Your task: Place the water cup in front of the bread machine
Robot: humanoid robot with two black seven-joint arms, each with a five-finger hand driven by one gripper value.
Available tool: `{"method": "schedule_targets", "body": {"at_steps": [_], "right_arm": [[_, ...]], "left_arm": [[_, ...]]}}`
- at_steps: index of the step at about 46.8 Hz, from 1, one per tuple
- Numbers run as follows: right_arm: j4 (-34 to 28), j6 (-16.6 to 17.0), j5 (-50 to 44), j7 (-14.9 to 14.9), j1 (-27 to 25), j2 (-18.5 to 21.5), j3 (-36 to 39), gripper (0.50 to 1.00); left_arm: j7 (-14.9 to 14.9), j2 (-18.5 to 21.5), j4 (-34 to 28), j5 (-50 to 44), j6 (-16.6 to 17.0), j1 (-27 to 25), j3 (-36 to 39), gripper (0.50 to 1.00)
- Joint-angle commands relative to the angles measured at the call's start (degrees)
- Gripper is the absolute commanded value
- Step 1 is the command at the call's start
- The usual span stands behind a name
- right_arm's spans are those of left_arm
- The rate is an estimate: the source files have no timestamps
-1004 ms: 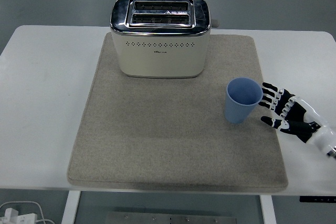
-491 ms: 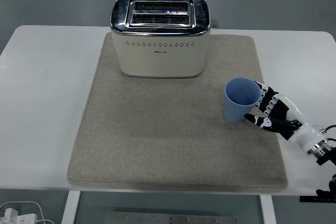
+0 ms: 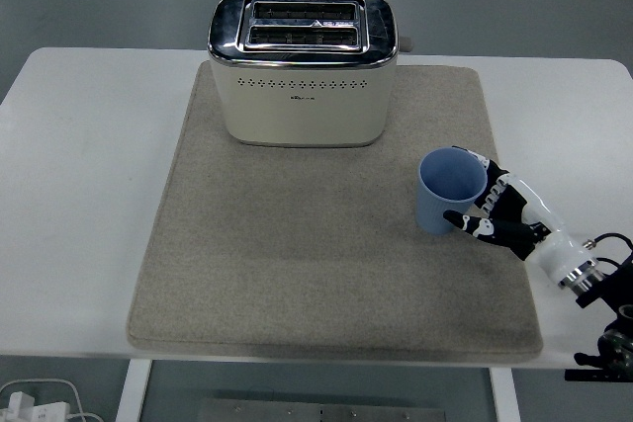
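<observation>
Your right hand (image 3: 497, 214) wraps the light, stiff blue cup (image 3: 450, 191), right of the toaster (image 3: 302, 68); hold its middle gently.

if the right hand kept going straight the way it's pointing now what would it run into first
The right hand points up-left and already wraps the light blue plastic cup, so the cup comes first. Beyond it, that line probably leads over the grey felt mat toward the cream toaster.

The white table (image 3: 89, 205) carries a grey-beige mat (image 3: 297, 264) that covers most of its middle. The right hand (image 3: 499, 216) lies over the mat's right part, the mat spreading mostly to its left. Bare table surface shows just beyond the hand, along the mat's right edge.
</observation>
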Motion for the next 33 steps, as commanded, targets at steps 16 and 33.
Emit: {"method": "schedule_targets", "body": {"at_steps": [16,33], "right_arm": [[-1.30,0.00,-0.62,0.00,0.88,2.83,-0.26,0.913],[-2.45,0.00,-0.70,0.00,2.11,5.47,-0.97,0.924]], "left_arm": [[0.00,0.00,0.00,0.00,0.00,-0.07,0.06,1.000],[0.00,0.00,0.00,-0.09,0.00,-0.07,-0.03,1.000]]}}
